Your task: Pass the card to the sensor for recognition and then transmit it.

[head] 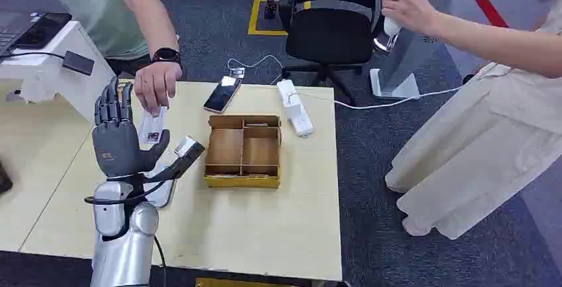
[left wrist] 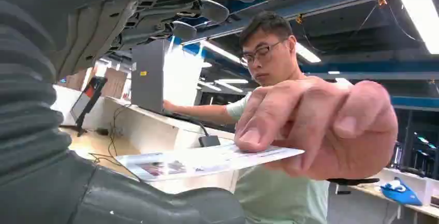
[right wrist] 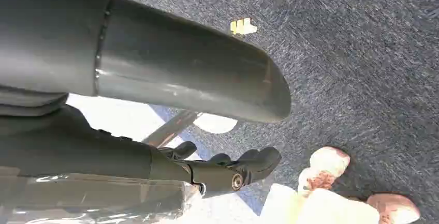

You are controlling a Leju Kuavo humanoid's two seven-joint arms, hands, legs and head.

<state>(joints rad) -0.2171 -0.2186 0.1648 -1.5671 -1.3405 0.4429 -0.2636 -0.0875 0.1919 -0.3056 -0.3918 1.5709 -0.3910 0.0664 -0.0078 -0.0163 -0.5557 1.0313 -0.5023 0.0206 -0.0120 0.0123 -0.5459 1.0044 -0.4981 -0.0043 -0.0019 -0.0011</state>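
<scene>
The left robot hand [head: 119,134] stood raised at centre left of the head view, fingers apart and holding nothing. The card [head: 152,128] lay just beyond it, pinched by a person's hand [head: 157,85] over the bench [head: 265,221]. If the fingers closed late or off-line, the card could slip or bend. The left wrist view showed the card [left wrist: 207,159] at a slant between thumb and fingers. The right robot hand [right wrist: 228,169] hung over carpet, fingers open and holding nothing.
</scene>
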